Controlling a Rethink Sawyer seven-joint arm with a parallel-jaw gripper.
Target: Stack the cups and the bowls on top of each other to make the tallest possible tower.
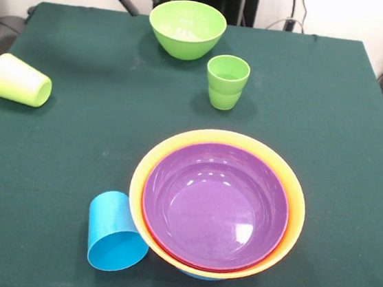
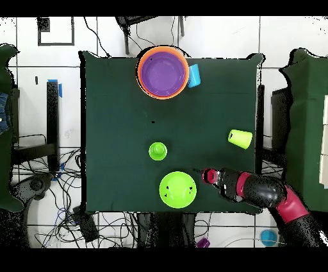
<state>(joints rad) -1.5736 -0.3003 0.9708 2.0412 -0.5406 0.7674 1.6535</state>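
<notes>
The tower [image 1: 216,205] stands near the table's front: a big orange bowl outermost, a red rim inside it, a purple bowl [image 1: 215,205] on top, and a bit of blue under its base. It also shows in the overhead view [image 2: 163,72]. A sky blue cup [image 1: 115,235] lies on its side against the tower. A yellow-green cup [image 1: 19,80] lies on its side at the left edge. A ridged green cup [image 1: 226,82] stands upright. A green bowl [image 1: 186,29] stands alone at the far side. My gripper [image 1: 145,5] hovers open and empty just left of the green bowl.
The dark green table cloth [image 1: 74,144] covers the whole table. In the overhead view my arm [image 2: 269,195] reaches in from the lower right corner, beside the green bowl [image 2: 177,190]. Cables lie on the floor around the table.
</notes>
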